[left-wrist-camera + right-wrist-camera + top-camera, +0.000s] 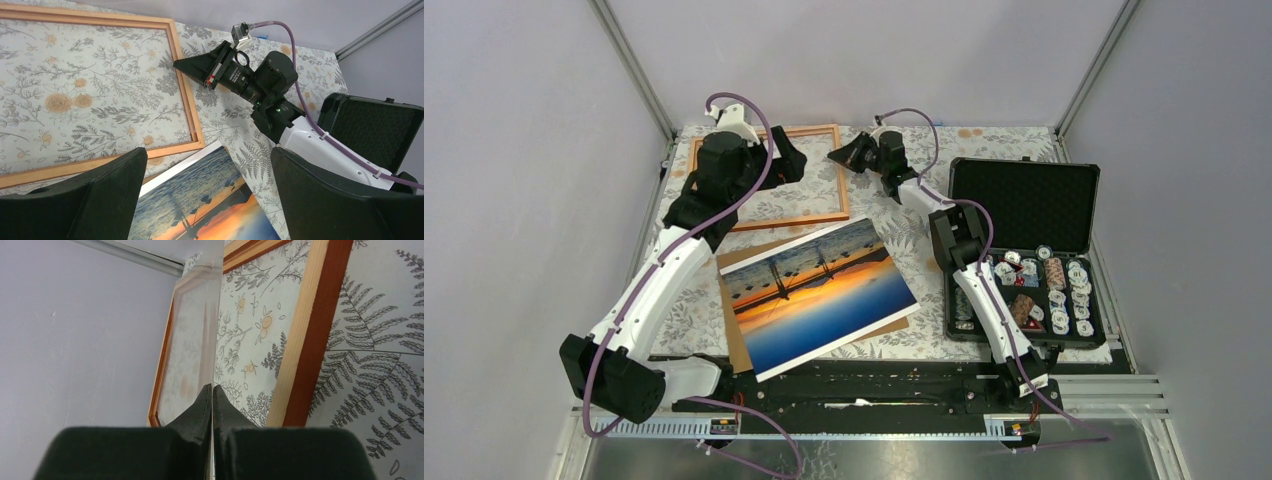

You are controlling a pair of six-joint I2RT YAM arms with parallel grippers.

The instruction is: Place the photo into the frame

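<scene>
The photo (819, 295) lies face up on the brown backing board (735, 342) at the near middle, and the wooden frame (794, 219) sits at the far left. The left gripper (786, 162) hangs spread wide above it. The right gripper (840, 155), pressed together, pinches what looks like a clear pane (197, 330) at the frame's right rail; I'd judge the frame is being readied, and next that pane needs settling.

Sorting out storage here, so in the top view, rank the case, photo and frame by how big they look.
Largest: case, lying open.
Then photo, then frame. The photo looks bigger but lies nearer the camera, and the left arm hides part of the frame.
</scene>
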